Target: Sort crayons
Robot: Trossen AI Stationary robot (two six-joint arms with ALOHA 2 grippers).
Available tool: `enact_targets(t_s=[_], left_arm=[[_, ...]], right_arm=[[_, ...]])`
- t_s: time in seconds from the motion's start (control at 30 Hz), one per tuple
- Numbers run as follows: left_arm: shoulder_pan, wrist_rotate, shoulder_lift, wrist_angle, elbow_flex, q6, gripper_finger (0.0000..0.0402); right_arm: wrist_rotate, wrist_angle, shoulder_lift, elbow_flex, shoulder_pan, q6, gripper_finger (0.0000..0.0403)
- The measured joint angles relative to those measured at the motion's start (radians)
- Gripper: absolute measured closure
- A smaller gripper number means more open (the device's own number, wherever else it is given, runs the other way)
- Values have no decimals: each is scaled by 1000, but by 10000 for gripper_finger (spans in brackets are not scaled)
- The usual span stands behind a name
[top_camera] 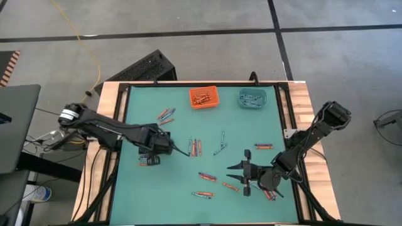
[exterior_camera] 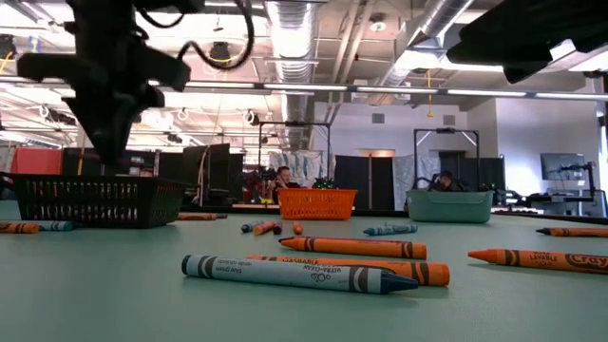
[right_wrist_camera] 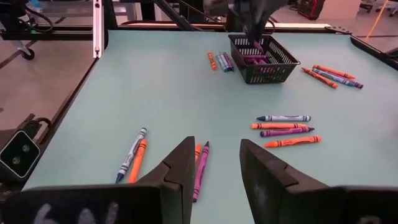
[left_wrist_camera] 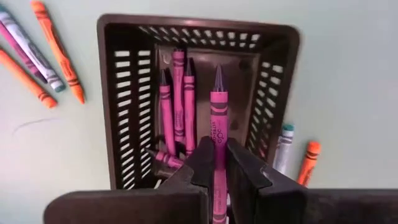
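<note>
step: left gripper (left_wrist_camera: 219, 163) clamps pink crayon (left_wrist_camera: 217, 118) over black bin (left_wrist_camera: 127, 93), frame centre | right gripper (right_wrist_camera: 217, 163) part open, empty | next: release into bin

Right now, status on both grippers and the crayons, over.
Left gripper shut on a pink crayon over the black bin. Right gripper open, over loose crayons. Many crayons unsorted. Nothing blocking.

Gripper: left gripper (left_wrist_camera: 219, 165) clamped a pink crayon (left_wrist_camera: 218, 124).
Below: black bin (left_wrist_camera: 124, 93) held more pink crayons (left_wrist_camera: 177, 106).
</note>
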Motion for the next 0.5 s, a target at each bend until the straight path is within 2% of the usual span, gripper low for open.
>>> enact_targets(t_s=[0.33,0.5], left_arm=[[30,-3,75,-45,0,-2,387],[37,-28,64,-64,0,-11,352]], right_arm=[[-3,0,0,0,0,1,274],[-3,0,0,0,0,1,274]])
